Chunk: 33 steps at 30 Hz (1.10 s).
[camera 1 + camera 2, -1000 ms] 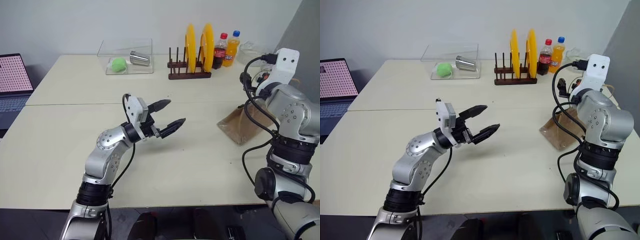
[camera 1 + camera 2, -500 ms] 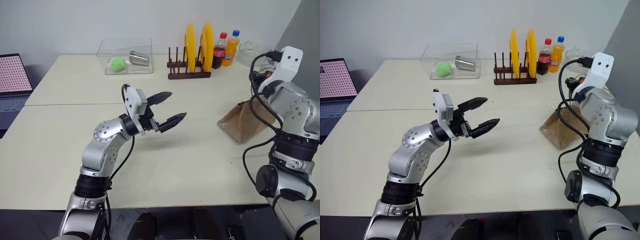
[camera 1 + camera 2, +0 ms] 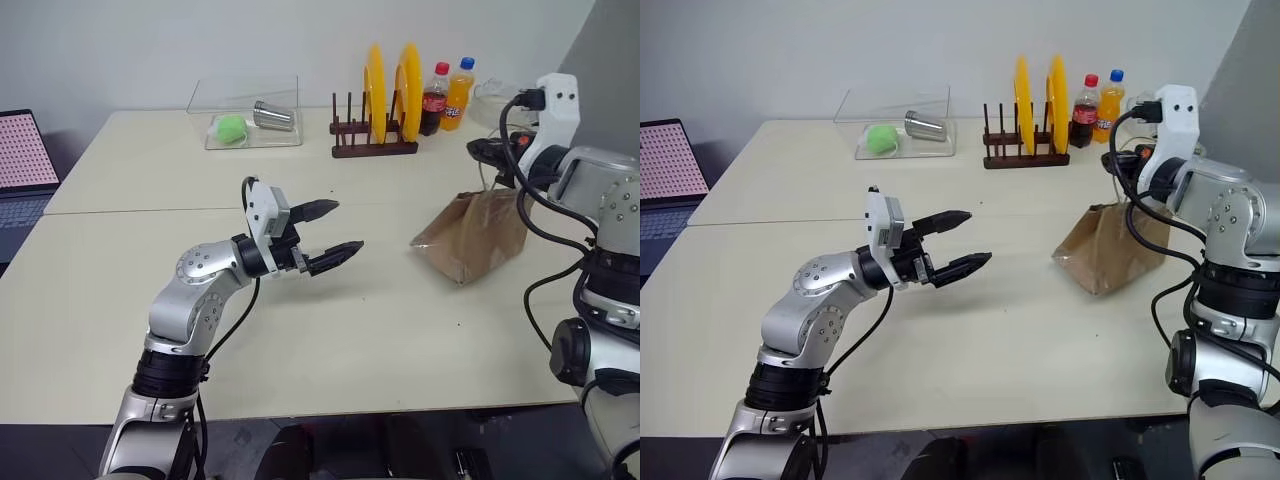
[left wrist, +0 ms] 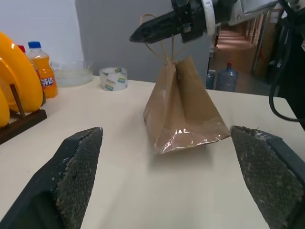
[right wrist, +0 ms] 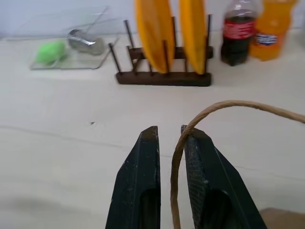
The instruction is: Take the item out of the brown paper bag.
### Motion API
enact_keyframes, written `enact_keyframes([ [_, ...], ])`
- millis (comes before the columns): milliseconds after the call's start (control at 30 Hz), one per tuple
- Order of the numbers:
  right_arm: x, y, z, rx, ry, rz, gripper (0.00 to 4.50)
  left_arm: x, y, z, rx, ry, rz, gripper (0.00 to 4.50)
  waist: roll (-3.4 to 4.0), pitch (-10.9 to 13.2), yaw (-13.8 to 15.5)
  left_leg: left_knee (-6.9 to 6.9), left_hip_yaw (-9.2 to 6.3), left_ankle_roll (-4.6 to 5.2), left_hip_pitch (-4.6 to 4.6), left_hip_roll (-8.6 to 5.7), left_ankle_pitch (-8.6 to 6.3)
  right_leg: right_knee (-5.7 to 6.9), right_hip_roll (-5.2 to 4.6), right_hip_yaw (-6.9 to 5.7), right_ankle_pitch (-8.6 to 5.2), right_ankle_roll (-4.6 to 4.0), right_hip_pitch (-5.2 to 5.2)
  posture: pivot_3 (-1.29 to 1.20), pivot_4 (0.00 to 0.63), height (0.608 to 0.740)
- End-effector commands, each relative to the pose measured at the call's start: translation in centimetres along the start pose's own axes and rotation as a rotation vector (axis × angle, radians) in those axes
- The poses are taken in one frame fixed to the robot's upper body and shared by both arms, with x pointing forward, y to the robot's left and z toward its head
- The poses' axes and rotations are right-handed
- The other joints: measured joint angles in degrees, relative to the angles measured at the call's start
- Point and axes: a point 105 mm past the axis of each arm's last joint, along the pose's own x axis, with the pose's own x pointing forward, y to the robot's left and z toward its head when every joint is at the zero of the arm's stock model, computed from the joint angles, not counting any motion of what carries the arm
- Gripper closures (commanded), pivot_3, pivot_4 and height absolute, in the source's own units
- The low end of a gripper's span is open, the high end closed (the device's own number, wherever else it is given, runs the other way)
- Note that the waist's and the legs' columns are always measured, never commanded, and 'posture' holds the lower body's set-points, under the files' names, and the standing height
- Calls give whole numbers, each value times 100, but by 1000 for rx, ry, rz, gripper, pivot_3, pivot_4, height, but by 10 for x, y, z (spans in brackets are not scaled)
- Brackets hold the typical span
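At the table's right side, right gripper (image 5: 169, 136) pinches the brown paper bag (image 3: 470, 235) by one thin handle loop (image 5: 190, 129), bag pulled up into a tent. Fingers are nearly closed with the cord threaded between them, so it can slide out and the bag drops or tips. Left gripper (image 3: 330, 232) hangs mid-table, jaws spread wide, well apart from the bag. Item is presumably inside, can't confirm. Risk: mouth cinched shut by the pull, blocking left's entry.

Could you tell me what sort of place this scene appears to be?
Probably an office or lab set up for robot trials: a pale table with test props, such as a dish rack with yellow plates and soda bottles, beside a laptop.
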Motion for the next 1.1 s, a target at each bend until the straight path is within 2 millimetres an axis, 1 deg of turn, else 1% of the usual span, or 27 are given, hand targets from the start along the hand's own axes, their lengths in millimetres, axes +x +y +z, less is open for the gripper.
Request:
enact_keyframes([
  [33,-6,11,26,-48,-78,48,4091,-3,0,13,32,-33,-3,0,0,0,4,0,0,0,0,0,0,0,0,0,0,0,0,0,150,740],
  [133,-7,15,23,-58,-72,77,4101,-2,-3,12,29,-32,-10,0,-1,1,7,0,-3,0,-5,0,0,-5,-1,-1,0,0,0,0,150,740],
  [300,-20,33,-10,-128,10,188,4103,0,-8,10,22,-23,-35,0,-1,1,26,-1,-14,0,-23,-1,0,-17,-2,-11,0,0,-6,0,150,740],
  [367,-23,23,-25,-123,28,129,4103,3,-8,10,21,-22,-43,0,-2,1,40,3,-17,-1,-32,-2,0,-18,-3,-14,0,0,-10,0,150,740],
  [400,-24,14,-31,-121,35,65,4103,4,-9,9,22,-21,-49,0,-2,1,47,6,-19,-1,-35,-3,0,-17,-4,-15,0,0,-11,0,150,740],
  [433,-26,9,-35,-113,33,33,4103,4,-9,9,23,-20,-54,0,-2,1,51,7,-20,-1,-35,-3,0,-16,-5,-16,0,0,-11,0,150,740],
  [467,-27,7,-37,-103,26,16,3382,5,-9,9,24,-19,-57,0,-2,1,51,10,-20,-1,-36,-4,0,-15,-6,-16,0,0,-11,0,150,740],
  [567,-32,5,-36,-75,-14,-21,2802,6,-9,8,25,-19,-60,0,-2,1,41,16,-17,-1,-35,-4,0,-7,-5,-14,0,0,-11,0,150,740],
  [633,-37,4,-35,-58,-34,-44,2207,6,-8,8,25,-19,-62,0,-2,1,40,16,-17,-1,-35,-3,0,-3,-5,-13,0,0,-16,0,150,740],
  [700,-41,7,-36,-51,-45,-55,1457,6,-9,8,26,-17,-67,0,-2,1,44,16,-20,-1,-37,-4,1,-3,-4,-15,0,0,-17,0,150,740],
  [833,-52,28,-39,-29,-91,-29,23,7,-9,8,26,-16,-75,0,-2,0,46,16,-20,-1,-42,-4,0,-1,-5,-14,0,0,-22,0,150,740],
  [1033,-61,52,-50,10,-113,64,23,9,-9,8,29,-15,-91,0,-1,0,52,20,-21,-1,-46,-5,1,5,-5,-14,0,0,-28,0,150,740],
  [1100,-63,56,-51,16,-129,84,23,9,-9,7,30,-14,-93,0,-1,0,48,20,-21,-1,-46,-5,1,6,-5,-14,0,0,-28,0,150,740],
])
